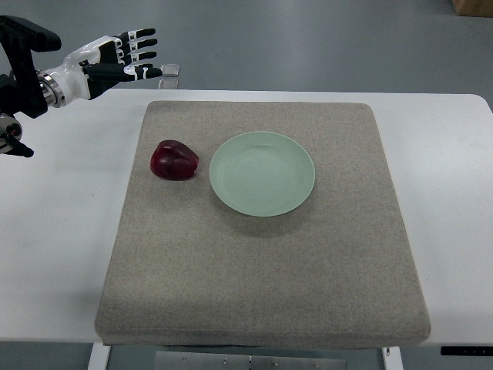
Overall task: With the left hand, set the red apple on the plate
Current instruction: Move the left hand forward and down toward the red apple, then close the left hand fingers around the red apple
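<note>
We see our left hand (pixel 127 58) raised over the far left corner of the white bench (pixel 54 231), its fingers spread and extended toward the right, holding nothing. It sits well apart from the red apple (pixel 174 160), but the reach has already begun; the open posture suits an approach from above and from the left. Our right hand does not show.

The red apple lies on the grey felt mat (pixel 262 270), left of centre, just beside the left rim of the pale green plate (pixel 263 173) but not touching it. The mat likely keeps the fruit from rolling and cushions the plate. The apple looks tipped on its side rather than standing: its outline is slightly wider than tall, the long axis running left to right, with a darker fold near the top that may be the stem hollow facing up and to the far side, though we cannot tell for certain.

The plate is empty, at mid-mat, so the carry would be short, rightward over the rim.
</note>
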You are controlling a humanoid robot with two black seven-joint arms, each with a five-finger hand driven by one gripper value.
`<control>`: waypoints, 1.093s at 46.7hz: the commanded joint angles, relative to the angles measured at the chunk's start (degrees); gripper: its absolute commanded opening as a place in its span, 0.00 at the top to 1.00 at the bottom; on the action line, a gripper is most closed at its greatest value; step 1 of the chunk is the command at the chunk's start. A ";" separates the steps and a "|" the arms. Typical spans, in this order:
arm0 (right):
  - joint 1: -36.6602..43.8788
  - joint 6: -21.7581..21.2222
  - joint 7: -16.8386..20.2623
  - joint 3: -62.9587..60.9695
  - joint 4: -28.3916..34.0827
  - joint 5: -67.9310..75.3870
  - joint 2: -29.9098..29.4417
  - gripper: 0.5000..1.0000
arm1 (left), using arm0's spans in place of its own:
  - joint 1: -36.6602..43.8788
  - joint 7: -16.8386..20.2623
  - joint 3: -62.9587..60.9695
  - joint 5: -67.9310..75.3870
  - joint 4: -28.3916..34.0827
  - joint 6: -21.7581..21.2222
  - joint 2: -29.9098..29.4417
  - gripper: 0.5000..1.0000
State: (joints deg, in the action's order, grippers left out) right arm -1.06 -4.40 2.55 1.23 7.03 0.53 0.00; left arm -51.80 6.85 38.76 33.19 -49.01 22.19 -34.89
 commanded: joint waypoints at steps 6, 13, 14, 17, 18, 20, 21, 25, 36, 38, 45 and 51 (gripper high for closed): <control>0.00 0.00 0.00 0.00 0.00 0.00 0.00 0.14 | -1.11 3.42 0.18 21.19 -0.73 0.13 -0.97 0.01; 0.00 0.00 0.00 0.00 0.00 0.00 0.00 0.14 | -1.29 9.67 -0.61 35.26 -3.19 0.22 -2.37 0.01; 0.00 0.00 0.00 0.00 0.00 0.00 0.00 0.14 | -1.29 9.93 -0.61 36.93 -4.06 0.22 -2.63 0.01; 0.00 0.00 0.00 0.00 0.00 0.00 0.00 0.14 | -1.20 10.29 -0.79 41.15 -7.22 0.22 -4.21 0.01; 0.00 0.00 0.00 0.00 0.00 0.00 0.00 0.14 | -1.20 10.29 -0.96 42.38 -8.28 0.22 -4.91 0.01; 0.00 0.00 0.00 0.00 0.00 0.00 0.00 0.14 | -1.38 10.29 -1.31 44.58 -9.86 0.22 -6.23 0.01; 0.00 0.00 0.00 0.00 0.00 0.00 0.00 0.14 | -1.38 10.29 -1.40 45.64 -10.48 0.22 -6.67 0.01; 0.00 0.00 0.00 0.00 0.00 0.00 0.00 0.14 | -1.46 10.29 -1.75 50.03 -11.80 0.22 -7.29 0.01; 0.00 0.00 0.00 0.00 0.00 0.00 0.00 0.14 | -1.38 12.13 -5.62 57.78 -16.63 0.04 -8.79 0.02; 0.00 0.00 0.00 0.00 0.00 0.00 0.00 0.14 | -1.20 12.57 -5.88 57.86 -17.69 0.04 -8.96 0.02; 0.00 0.00 0.00 0.00 0.00 0.00 0.00 0.14 | -1.03 12.57 -7.55 57.95 -18.40 0.04 -8.53 0.03; 0.00 0.00 0.00 0.00 0.00 0.00 0.00 0.14 | -1.03 12.57 -10.10 59.44 -17.96 -0.66 -7.91 0.03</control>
State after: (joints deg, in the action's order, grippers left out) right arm -1.06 -4.39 2.55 1.23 7.03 0.53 0.00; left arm -52.82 19.43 29.69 91.47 -67.37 22.01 -43.09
